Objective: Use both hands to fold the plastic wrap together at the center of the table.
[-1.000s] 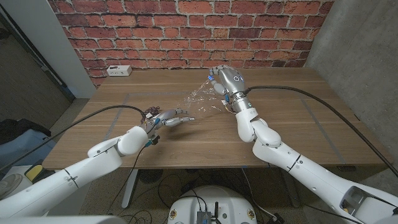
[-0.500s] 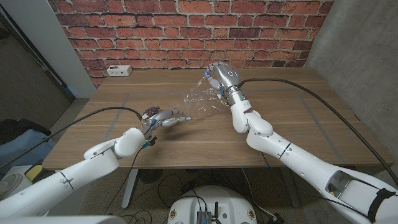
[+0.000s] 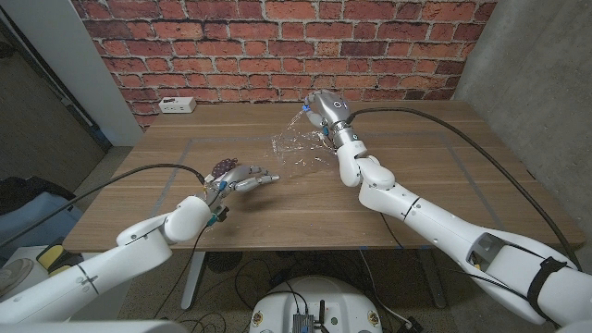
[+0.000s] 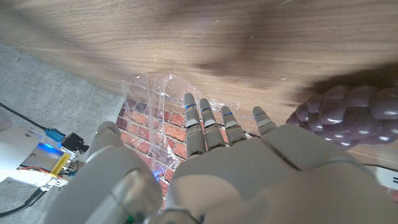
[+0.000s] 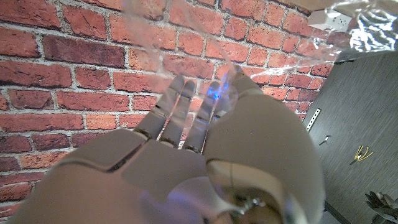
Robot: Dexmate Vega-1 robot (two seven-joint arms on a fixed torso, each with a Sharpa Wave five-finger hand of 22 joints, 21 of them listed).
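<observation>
Head view — 1 plastic wrap [image 3: 298, 148], 1 hand [image 3: 242, 178] [image 3: 327, 111] gripping.

plastic wrap [image 3: 294, 151] edges unclear (transparent) | left hand [image 3: 239, 178] open

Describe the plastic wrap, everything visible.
The plastic wrap is a clear, crinkled film with bright glints, stretched above the wooden table between both hands. Its far end is held raised by the right robot hand; its near end hangs just short of the left robot hand, and the left wrist view shows the film beyond those fingers. It sags and bunches along the middle; whether it touches the tabletop there is unclear.
</observation>
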